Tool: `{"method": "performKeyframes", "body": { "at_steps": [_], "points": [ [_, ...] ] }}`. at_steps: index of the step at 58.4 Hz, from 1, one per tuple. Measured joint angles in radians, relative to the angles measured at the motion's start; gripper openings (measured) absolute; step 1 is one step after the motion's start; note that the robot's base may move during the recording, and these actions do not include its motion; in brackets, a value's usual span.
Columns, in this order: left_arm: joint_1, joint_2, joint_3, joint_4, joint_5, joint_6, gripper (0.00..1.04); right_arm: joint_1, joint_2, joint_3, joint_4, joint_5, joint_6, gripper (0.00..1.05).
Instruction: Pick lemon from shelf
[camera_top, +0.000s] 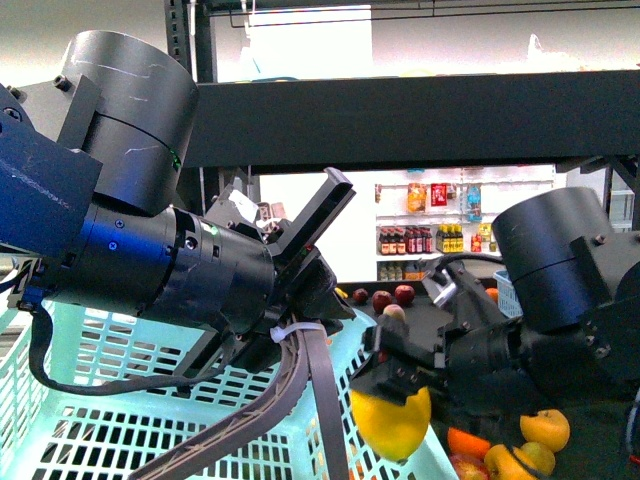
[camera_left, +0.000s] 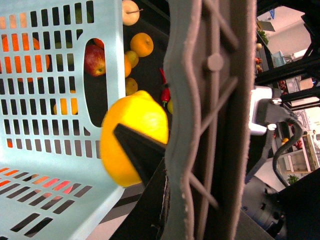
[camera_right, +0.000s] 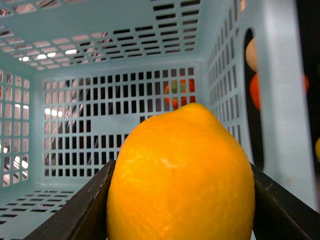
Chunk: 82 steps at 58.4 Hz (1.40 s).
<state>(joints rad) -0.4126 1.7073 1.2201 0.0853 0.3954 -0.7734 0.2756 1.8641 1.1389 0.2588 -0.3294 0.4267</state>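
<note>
My right jaws are clamped on the lemon (camera_top: 392, 420), 1 dark finger on each flank in the right wrist view, and the fruit (camera_right: 180, 170) bulges well past them toward the camera. It hangs at the lower centre of the front view, clear of the shelf (camera_top: 420, 118), right at the near corner of the pale blue basket (camera_top: 100, 400). The worry is that grip: the skin is waxy and the shape tapers, so I judge that a jolt could squirt the lemon out, and it might land on the fruit (camera_top: 545, 428) at lower right instead of in the basket. The grey handle (camera_top: 310, 400) and the basket rim sit just beside it, so a careless swing could knock it loose. My right arm (camera_top: 560, 300) reaches in from the right, wrist angled down and leftward. My left arm (camera_top: 150, 250) crosses from the upper left, close to the right one; its jaws are closed on the handle
</note>
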Motion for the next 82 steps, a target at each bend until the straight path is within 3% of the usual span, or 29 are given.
{"method": "performKeyframes", "body": {
  "at_steps": [6,19,37,49,61,82],
  "points": [
    [0.0,0.0,0.0,0.0,0.0,-0.001,0.12,0.027,0.016,-0.001,0.002,0.016,-0.005,0.67],
    [0.0,0.0,0.004,0.001,-0.003,-0.009,0.12,0.004,0.008,-0.022,0.1,-0.028,0.011,0.99],
    [0.0,0.004,0.004,0.001,0.0,-0.004,0.12,-0.24,-0.029,0.074,0.087,-0.055,0.062,0.97],
    [0.0,0.004,0.004,0.0,-0.003,-0.008,0.12,-0.372,0.094,0.131,0.072,-0.018,0.019,0.97],
    [0.0,0.004,0.004,0.001,0.004,-0.006,0.12,-0.389,0.326,0.132,0.043,0.063,-0.087,0.97],
    [0.0,0.004,0.004,0.0,-0.003,-0.005,0.12,-0.312,0.606,0.299,-0.009,0.223,-0.041,0.97]
  ]
}}
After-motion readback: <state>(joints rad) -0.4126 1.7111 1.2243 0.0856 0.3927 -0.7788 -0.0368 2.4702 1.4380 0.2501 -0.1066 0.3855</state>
